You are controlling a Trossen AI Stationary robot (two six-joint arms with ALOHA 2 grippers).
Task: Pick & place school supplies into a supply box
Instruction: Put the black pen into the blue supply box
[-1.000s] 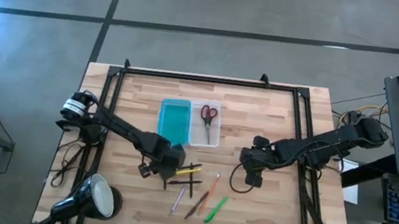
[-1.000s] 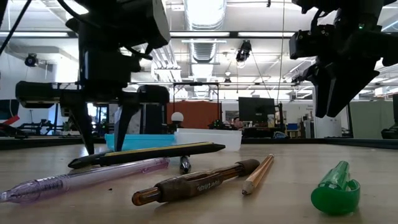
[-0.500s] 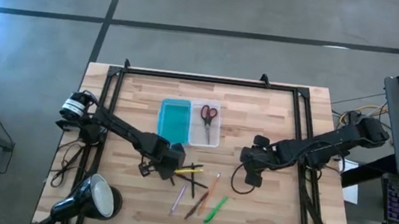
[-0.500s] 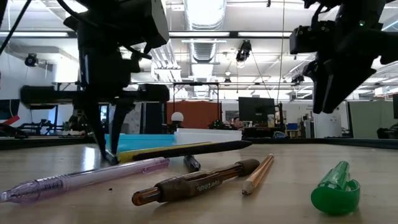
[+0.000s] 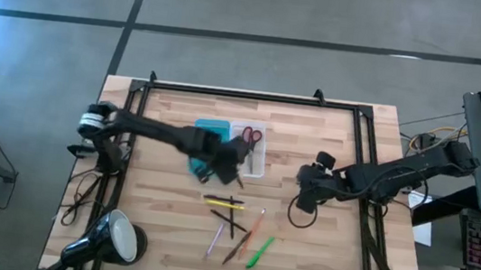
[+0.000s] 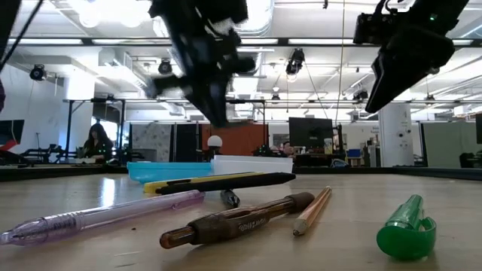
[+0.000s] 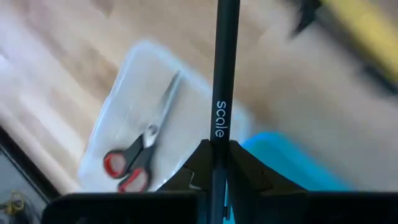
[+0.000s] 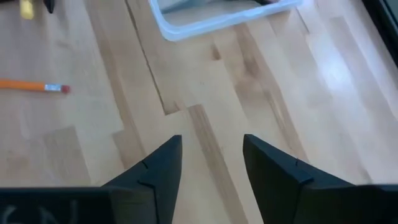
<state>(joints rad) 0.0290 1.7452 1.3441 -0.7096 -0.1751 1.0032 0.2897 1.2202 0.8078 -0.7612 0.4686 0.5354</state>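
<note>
The supply box lies open at the table's middle, with a turquoise half (image 5: 210,139) and a clear half (image 5: 254,159) that holds the red-handled scissors (image 5: 251,136). My left gripper (image 5: 225,162) hangs above the box, shut on a black pen (image 7: 219,74). On the table nearer the front lie a yellow pencil (image 5: 224,203), dark pens (image 5: 228,216), a pink pen (image 5: 215,239), a brown pen (image 5: 237,244), an orange pencil (image 5: 258,221) and a green marker (image 5: 260,252). My right gripper (image 5: 306,193) is open to the right of them, holding nothing. My left gripper pinches the black pen's shaft (image 7: 215,138) between its two fingers (image 7: 244,167). The pen's long part sticks out forward past the fingertips. It is lifted clear of the table, above the seam between the box's clear half (image 7: 124,106) and turquoise half (image 7: 292,163).
A black-and-white desk lamp (image 5: 111,238) stands at the near left corner. A black frame (image 5: 254,95) runs along the table's far edge and down both sides. Bare wood lies under my right gripper (image 8: 211,158), near the clear half's corner (image 8: 217,18).
My left gripper has shut on a black pen at the pile of supplies, lifted it clear, and swung up and toward the far edge to above the supply box. My right gripper has risen a little.
</note>
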